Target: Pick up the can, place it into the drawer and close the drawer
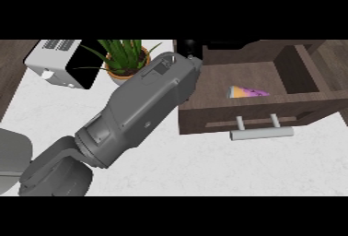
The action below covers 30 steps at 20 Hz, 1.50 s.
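A home kitchen, by the look of it. A white marbled desk (204, 161) lies beside a dark wooden drawer (224, 113), which is pulled open and has a silver bar handle (262, 133) on its front. Inside the drawer lies a small wedge (246, 92) that looks like a slice of cake. Just left of the drawer stands a potted plant (125, 57), and further left a white toaster (58, 62) with slots on top. Dark wooden boards (14, 64) show at the far left, well apart from the drawer
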### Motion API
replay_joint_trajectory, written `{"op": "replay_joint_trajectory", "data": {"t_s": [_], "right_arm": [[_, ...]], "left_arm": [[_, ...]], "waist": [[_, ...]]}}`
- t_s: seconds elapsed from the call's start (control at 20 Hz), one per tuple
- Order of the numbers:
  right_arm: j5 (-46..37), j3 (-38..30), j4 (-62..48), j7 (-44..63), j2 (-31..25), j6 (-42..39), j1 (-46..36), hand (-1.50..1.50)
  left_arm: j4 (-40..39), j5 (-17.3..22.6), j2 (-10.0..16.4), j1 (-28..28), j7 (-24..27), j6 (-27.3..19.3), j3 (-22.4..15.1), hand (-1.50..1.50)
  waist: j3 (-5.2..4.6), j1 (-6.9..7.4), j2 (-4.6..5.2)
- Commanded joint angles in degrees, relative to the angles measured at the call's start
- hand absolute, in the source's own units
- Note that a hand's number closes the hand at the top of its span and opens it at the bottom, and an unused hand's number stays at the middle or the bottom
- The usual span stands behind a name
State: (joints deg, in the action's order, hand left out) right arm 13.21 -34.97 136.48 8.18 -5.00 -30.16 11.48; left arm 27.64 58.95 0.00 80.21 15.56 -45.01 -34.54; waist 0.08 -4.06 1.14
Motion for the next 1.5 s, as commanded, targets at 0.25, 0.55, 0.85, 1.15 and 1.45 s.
{"op": "replay_joint_trajectory", "data": {"t_s": [0.25,0.55,0.85,1.15,1.45], "right_arm": [[-25.4,14.1,2.9,-1.2,0.8,1.4,-8.3,-1.5],[-43.9,22.5,-6.0,-6.4,0.0,6.2,-13.9,-1.5],[-57.1,30.1,-18.4,-8.9,0.7,14.7,-21.7,-1.5],[-66.4,34.4,-35.1,-10.9,-1.5,19.1,-32.1,-1.5],[-74.5,38.0,-48.0,-14.8,-3.2,24.8,-36.2,-1.5]], "left_arm": [[0.8,2.0,0.0,1.9,2.2,-0.9,-0.2,-1.5],[0.4,1.2,0.0,1.1,0.4,1.2,1.1,-1.5],[4.8,0.0,0.0,-1.2,-1.0,-1.9,0.5,-1.5],[5.2,-1.8,3.4,-2.3,-3.8,0.8,0.6,-1.5],[7.2,-4.0,7.2,-3.3,-7.0,-0.6,0.3,-1.5]], "waist": [[-0.06,2.42,0.06],[-0.09,4.74,-0.52],[-0.1,5.51,-1.02],[-0.1,6.11,-0.85],[-0.07,5.77,-0.77]]}}
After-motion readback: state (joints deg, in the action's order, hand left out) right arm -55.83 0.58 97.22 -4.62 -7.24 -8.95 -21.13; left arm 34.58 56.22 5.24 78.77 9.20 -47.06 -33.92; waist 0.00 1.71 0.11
